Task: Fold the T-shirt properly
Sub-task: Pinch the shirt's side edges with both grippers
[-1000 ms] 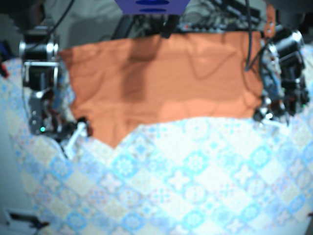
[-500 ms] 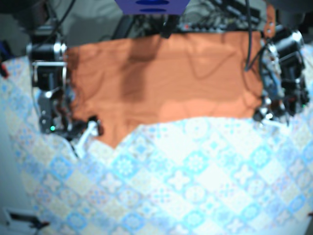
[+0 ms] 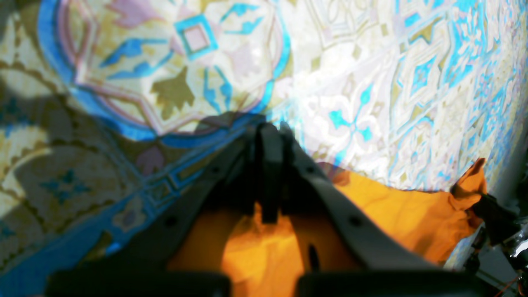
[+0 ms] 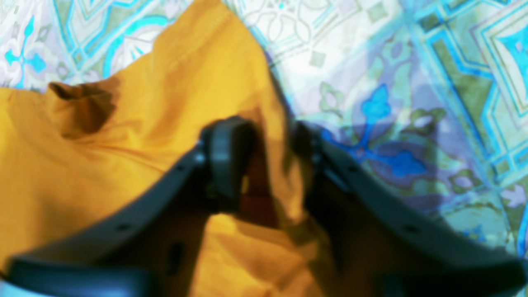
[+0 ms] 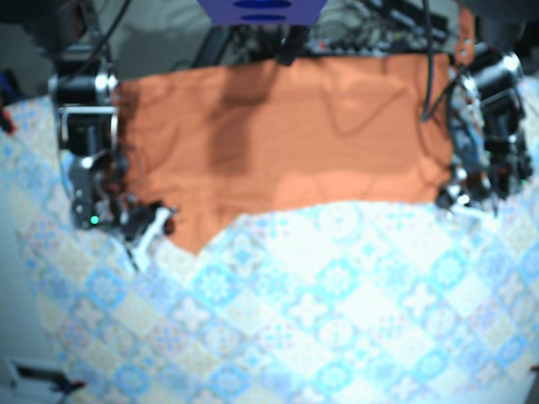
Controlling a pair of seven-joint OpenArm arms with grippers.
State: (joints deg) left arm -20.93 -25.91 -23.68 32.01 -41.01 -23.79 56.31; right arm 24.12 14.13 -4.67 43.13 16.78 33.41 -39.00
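The orange T-shirt lies spread across the far half of the table, its lower edge dipping to a point at the left. My right gripper is at that lower left corner. In the right wrist view it stands open, with a raised fold of the shirt between its fingers. My left gripper sits at the shirt's lower right corner. Seen from the left wrist, it is shut, and orange cloth is bunched at and under its fingers.
A blue and white patterned tablecloth covers the table in front of the shirt. Cables and dark equipment run along the back edge, with a blue object at top centre. A dark item lies at the near left corner.
The right arm has moved rightward in the base view, bringing its gripper onto the shirt's lower left corner. The left arm and the shirt's right side have not moved.
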